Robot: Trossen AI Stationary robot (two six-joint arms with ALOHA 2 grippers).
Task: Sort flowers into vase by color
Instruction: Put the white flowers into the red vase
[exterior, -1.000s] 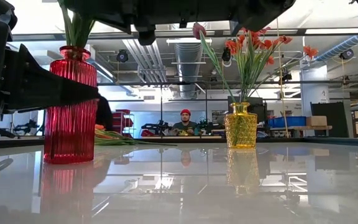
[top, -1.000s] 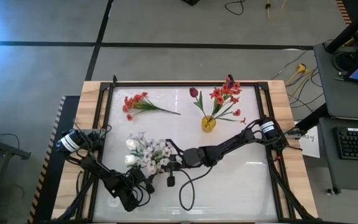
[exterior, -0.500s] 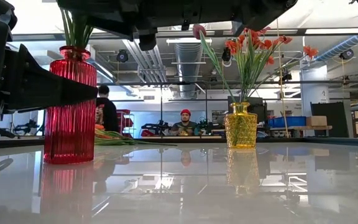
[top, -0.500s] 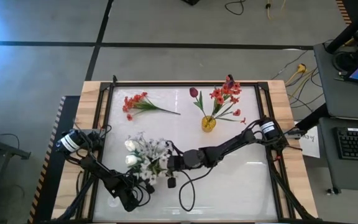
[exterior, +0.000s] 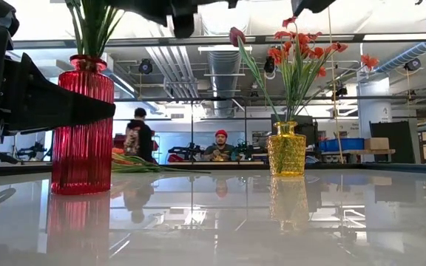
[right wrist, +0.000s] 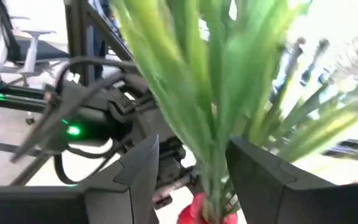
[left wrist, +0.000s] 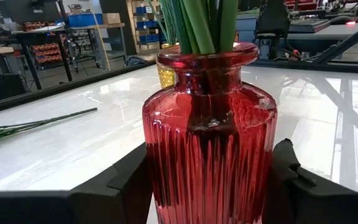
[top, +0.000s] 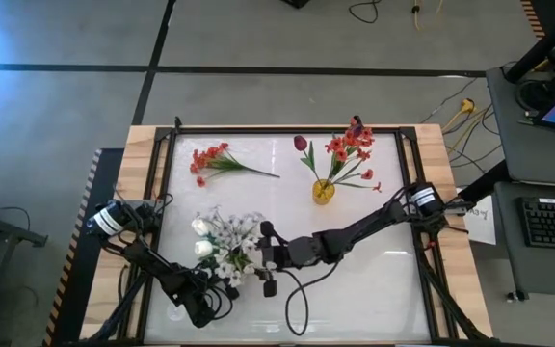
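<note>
A red ribbed vase (left wrist: 209, 137) stands upright on the white table near its front left, with green stems in its neck. White flowers (top: 222, 241) spread above it. My left gripper (top: 218, 278) is shut on this vase. My right gripper (top: 264, 253) hovers just right of the white bunch, open, with the green stems (right wrist: 210, 106) between its fingers; I cannot tell whether it touches them. A yellow vase (top: 323, 191) at the far right holds orange-red flowers and a maroon tulip (top: 301, 144). Another orange-red flower (top: 215, 159) lies on the table at the far left. My left gripper clasps the red vase's ribbed body (left wrist: 166, 168) between its two fingers (left wrist: 129, 183), one on each side. The fingers come in level from the table's near left side. The vase stands upright with its base on the table.
Black frame rails (top: 162, 193) run along the table's left and right sides. A loose black cable (top: 292, 304) loops on the table below the right arm. The table's near right quarter is bare. People stand in the room behind the table (exterior: 220, 144).
My right gripper has risen and swung a little toward the table's near right. The white flower bunch has shifted slightly toward the left edge, and its stems now stand more spread in the red vase's neck.
</note>
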